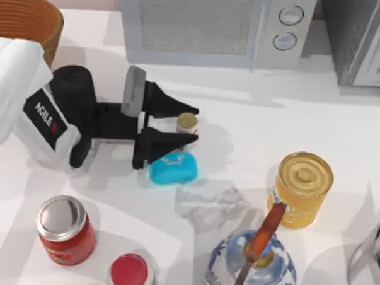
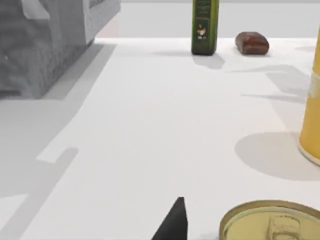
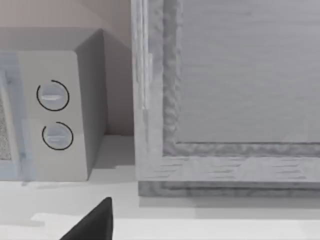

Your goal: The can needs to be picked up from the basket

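The can (image 1: pixel 187 123) stands upright between the left claw's (image 1: pixel 189 124) fingers.

Left claw (image 1: pixel 192 124) spread wide

The can (image 1: pixel 187 122) at the table's centre has a dull gold metal lid, smooth and faintly shiny in the left wrist view, between the matt black plastic fingers (image 1: pixel 172 106) of the left gripper (image 1: pixel 186 124). At ten o'clock the basket (image 1: pixel 28 17) shows ribbed brown wicker, while the table (image 1: pixel 254 120) is smooth matt white. The yellow can (image 1: pixel 303 188) at four o'clock has a glossy gold metal top, the red can (image 1: pixel 65 228) at seven o'clock a polished silver lid, and the blue soap (image 1: pixel 174 168) looks smooth and plasticky.
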Available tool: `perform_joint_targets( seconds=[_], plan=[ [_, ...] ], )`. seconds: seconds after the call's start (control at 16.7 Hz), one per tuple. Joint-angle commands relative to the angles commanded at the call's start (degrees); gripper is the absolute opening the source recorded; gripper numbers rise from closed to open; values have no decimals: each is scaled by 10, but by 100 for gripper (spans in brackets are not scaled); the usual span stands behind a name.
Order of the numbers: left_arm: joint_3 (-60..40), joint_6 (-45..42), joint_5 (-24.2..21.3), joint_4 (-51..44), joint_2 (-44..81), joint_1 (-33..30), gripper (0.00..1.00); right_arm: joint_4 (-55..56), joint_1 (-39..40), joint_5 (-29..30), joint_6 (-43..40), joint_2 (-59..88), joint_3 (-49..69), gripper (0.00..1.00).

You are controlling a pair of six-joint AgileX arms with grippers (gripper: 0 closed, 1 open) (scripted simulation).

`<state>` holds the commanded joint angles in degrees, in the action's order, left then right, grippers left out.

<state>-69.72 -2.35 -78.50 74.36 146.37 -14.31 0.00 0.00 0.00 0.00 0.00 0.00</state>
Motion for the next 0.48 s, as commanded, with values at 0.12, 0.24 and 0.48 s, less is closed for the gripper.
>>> perform_joint_targets(
  seconds=[0.12,0.24,0.48],
  plan=[
    [0,0,0,0,0,0,98,0,0,0,0,0,0,100],
    [0,0,0,0,0,0,100,0,0,0,0,0,0,100],
    [0,0,0,0,0,0,100,0,0,0,0,0,0,100]
  ],
)
